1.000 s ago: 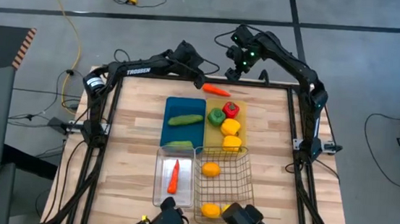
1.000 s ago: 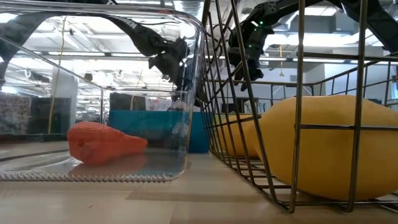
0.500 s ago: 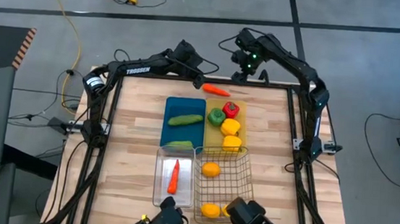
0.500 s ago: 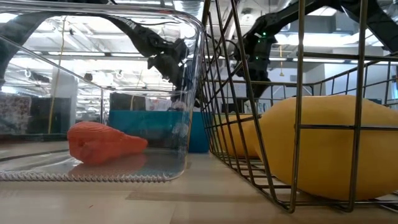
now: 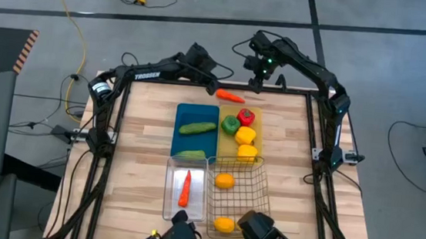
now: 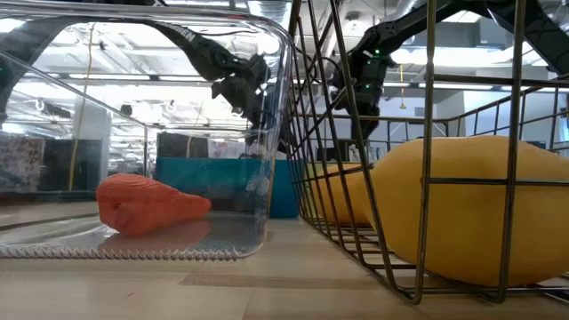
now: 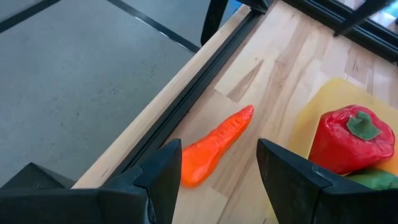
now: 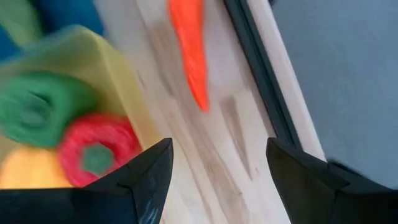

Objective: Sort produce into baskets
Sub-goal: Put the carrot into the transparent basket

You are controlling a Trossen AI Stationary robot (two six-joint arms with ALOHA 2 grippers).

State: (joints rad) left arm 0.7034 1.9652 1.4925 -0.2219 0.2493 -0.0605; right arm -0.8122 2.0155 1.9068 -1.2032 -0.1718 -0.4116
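An orange carrot (image 5: 230, 96) lies flat on the wood by the table's far edge, beyond the trays. My left gripper (image 5: 211, 81) hovers open just left of the carrot's thick end (image 7: 194, 170). In the left wrist view its fingers stand on either side of that end, and I cannot tell whether they touch it. My right gripper (image 5: 257, 78) hangs open above the far edge, right of the carrot's tip (image 8: 200, 99), pointing steeply down. The yellow tray (image 5: 259, 131) holds a red pepper (image 5: 246, 117), a green pepper (image 5: 229, 124) and two yellow peppers (image 5: 246, 142).
The blue tray (image 5: 186, 113) holds a cucumber (image 5: 197, 128); a second cucumber (image 5: 190, 155) lies at its near end. The clear bin (image 5: 171, 197) holds a carrot (image 5: 185, 187). The wire basket (image 5: 249, 192) holds three orange-yellow fruits (image 5: 224, 181). A black frame rail (image 7: 168, 118) runs along the far edge.
My right gripper has sunk a little above the far edge, shifted slightly toward the table's right and rolled about its own pointing line; its fingers keep the same gap. The carrot lies where it was.
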